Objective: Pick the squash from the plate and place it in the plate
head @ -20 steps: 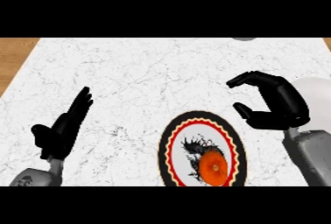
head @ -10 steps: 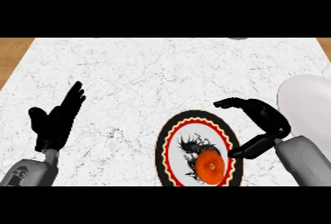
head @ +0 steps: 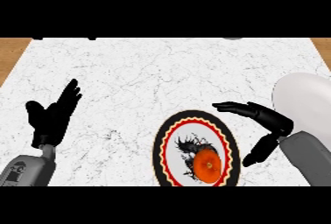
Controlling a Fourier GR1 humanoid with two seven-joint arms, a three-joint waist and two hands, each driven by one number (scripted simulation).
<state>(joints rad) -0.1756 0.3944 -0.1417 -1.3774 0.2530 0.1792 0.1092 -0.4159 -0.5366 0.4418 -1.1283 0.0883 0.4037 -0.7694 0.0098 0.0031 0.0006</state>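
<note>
An orange squash (head: 207,166) lies on a patterned plate (head: 167,141) with a black and red rim, near the counter's front edge. A plain white plate (head: 304,105) shows at the right edge, partly behind my right forearm. My right hand (head: 265,120) hovers just right of the patterned plate, fingers straight and close together, thumb pointing down beside the rim; it holds nothing. My left hand (head: 51,116) rests open at the left, fingers up.
The white marble counter (head: 161,74) stretches toward the back, with a wooden strip (head: 13,52) at the far left and right corners.
The right hand has dropped lower and closer, coming down beside the patterned plate's right rim. The view has shifted, so more of the white plate shows. The left hand barely moved.
</note>
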